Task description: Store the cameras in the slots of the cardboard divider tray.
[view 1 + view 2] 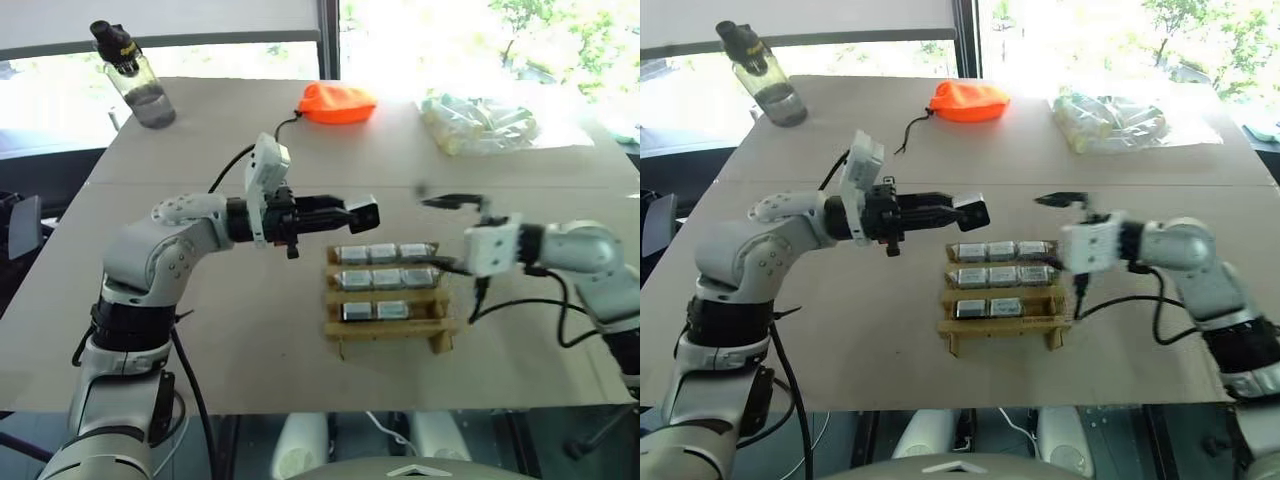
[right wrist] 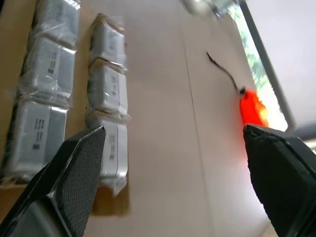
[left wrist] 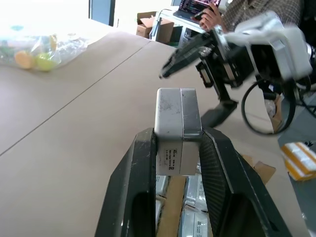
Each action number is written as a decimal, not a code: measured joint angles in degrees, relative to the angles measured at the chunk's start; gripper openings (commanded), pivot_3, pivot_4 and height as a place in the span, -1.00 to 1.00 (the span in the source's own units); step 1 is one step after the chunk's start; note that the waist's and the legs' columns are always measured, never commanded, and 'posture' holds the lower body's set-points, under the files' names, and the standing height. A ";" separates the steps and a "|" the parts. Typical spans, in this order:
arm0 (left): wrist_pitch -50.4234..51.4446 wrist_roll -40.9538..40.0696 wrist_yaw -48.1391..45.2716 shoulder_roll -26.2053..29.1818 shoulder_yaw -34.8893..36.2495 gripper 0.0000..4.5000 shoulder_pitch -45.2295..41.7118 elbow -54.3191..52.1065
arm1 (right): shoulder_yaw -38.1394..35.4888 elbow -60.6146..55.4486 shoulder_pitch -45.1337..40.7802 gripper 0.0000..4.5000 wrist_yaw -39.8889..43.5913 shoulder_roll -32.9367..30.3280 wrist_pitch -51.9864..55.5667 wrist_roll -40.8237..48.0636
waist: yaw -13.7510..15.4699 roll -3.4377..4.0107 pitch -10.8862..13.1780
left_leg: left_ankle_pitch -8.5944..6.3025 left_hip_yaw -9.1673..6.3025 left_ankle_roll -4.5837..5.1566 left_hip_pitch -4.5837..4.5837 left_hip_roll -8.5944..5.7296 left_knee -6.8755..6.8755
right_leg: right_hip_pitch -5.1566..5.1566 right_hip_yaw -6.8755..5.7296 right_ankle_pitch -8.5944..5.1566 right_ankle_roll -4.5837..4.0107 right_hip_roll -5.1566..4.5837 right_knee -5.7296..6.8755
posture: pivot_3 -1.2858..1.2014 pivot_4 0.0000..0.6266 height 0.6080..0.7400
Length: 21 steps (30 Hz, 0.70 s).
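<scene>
While left jaws [image 1: 362, 214] clamp a camera [image 1: 367, 213] and right jaws [image 2: 173, 163] gape empty: bottle [image 1: 133, 75], orange pouch [image 1: 337, 102], plastic bag [image 1: 478, 123] beyond tray [image 1: 388, 325].

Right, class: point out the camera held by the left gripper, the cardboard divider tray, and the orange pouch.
camera [image 3: 177, 129], left wrist view, its grey body between the fingers.
cardboard divider tray [image 1: 388, 328], left eye view, its near strip.
orange pouch [image 1: 338, 103], left eye view, its middle.

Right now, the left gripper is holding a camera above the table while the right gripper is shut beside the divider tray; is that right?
Not quite: the right gripper is open, its fingers spread wide in the right wrist view. The left gripper does hold a camera above the table, beside the divider tray.
</scene>
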 measured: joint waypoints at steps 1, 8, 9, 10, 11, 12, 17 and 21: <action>-0.38 0.15 -0.02 -0.07 -0.47 -0.70 0.51 -0.82 | -1.45 0.02 1.05 0.96 0.49 -0.49 1.95 1.94 | 0.03 0.00 0.00 | 0.00 -0.03 0.00 0.03 -0.01 -0.01 | 0.04 0.02 0.00 0.00 0.01 0.01 | 0.03 -0.52 1.00; -3.91 4.10 1.24 -2.64 -6.55 -0.70 5.16 -6.37 | -18.12 -6.62 25.26 0.96 8.54 -1.70 18.98 22.78 | 0.11 0.03 -0.01 | -0.03 -0.23 0.08 0.25 0.00 0.00 | 0.36 0.03 -0.01 0.00 0.06 -0.04 | 0.03 -0.52 1.00; -4.11 4.13 1.51 -3.18 -7.00 -0.70 5.22 -6.70 | -19.51 -6.59 26.92 0.96 9.94 -0.89 18.76 23.95 | 0.15 0.03 -0.01 | -0.06 -0.25 0.12 0.26 -0.01 0.00 | 0.40 0.03 -0.01 0.00 0.06 -0.05 | 0.03 -0.52 1.00; -5.04 5.28 1.66 -4.27 -9.08 -0.70 5.29 -7.40 | -21.51 -5.24 31.54 0.96 14.27 -0.83 17.28 24.35 | 0.22 0.04 -0.02 | -0.14 -0.24 0.28 0.33 -0.04 0.03 | 0.51 0.03 -0.02 0.02 0.05 -0.08 | 0.03 -0.52 1.00; -5.65 5.96 1.59 -4.41 -10.24 -0.70 5.65 -7.65 | -21.91 -3.87 33.66 0.96 16.18 -0.89 16.74 24.09 | 0.32 0.02 -0.02 | -0.18 -0.28 0.33 0.45 -0.04 0.03 | 0.67 -0.02 -0.02 0.02 0.05 -0.13 | 0.03 -0.52 1.00; -6.06 6.69 1.41 -4.48 -11.39 -0.70 6.03 -7.72 | -22.18 -2.30 35.48 0.96 18.16 -0.78 15.97 23.70 | 0.29 0.02 -0.01 | -0.20 -0.26 0.37 0.53 -0.04 0.03 | 0.73 0.00 -0.03 0.02 0.06 -0.15 | 0.03 -0.52 1.00; -5.89 7.35 1.33 -7.23 -14.50 -0.70 6.36 -7.68 | -22.66 3.21 37.89 0.96 26.19 2.76 12.14 23.93 | -0.19 0.03 -0.01 | -0.22 0.02 0.41 0.95 0.01 0.00 | 0.86 0.29 -0.06 0.06 0.15 -0.03 | 0.03 -0.52 1.00; -5.76 7.54 1.39 -7.80 -14.70 -0.70 5.84 -7.02 | -23.81 5.10 37.65 0.96 29.40 3.16 10.46 24.14 | 0.07 0.03 -0.01 | -0.22 -0.03 0.41 1.05 0.03 -0.06 | 0.92 0.26 -0.10 0.09 0.22 -0.01 | 0.03 -0.52 1.00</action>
